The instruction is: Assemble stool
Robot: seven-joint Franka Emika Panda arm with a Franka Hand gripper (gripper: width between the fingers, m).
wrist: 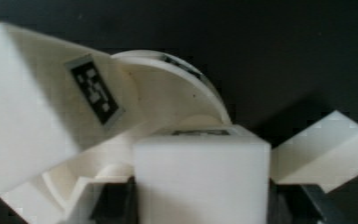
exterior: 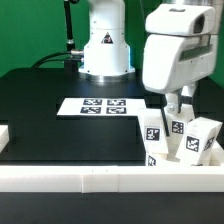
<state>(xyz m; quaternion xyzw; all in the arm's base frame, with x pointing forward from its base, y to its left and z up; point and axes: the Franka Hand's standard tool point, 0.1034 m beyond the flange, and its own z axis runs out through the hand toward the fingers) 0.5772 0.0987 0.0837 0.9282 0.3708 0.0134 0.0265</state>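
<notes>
My gripper is at the exterior view's right, low over a cluster of white stool legs by the front rail. Its dark fingers stand on both sides of the middle leg and are shut on it. A second leg with a black-and-white tag stands to the exterior view's left of it and looms large in the wrist view. A third leg is on the other side. The round seat disc shows below the legs in the wrist view; in the exterior view it is mostly hidden.
The marker board lies flat in the middle of the black table. The robot base stands at the back. A long white rail runs along the front edge, with a short rail piece at the exterior view's left.
</notes>
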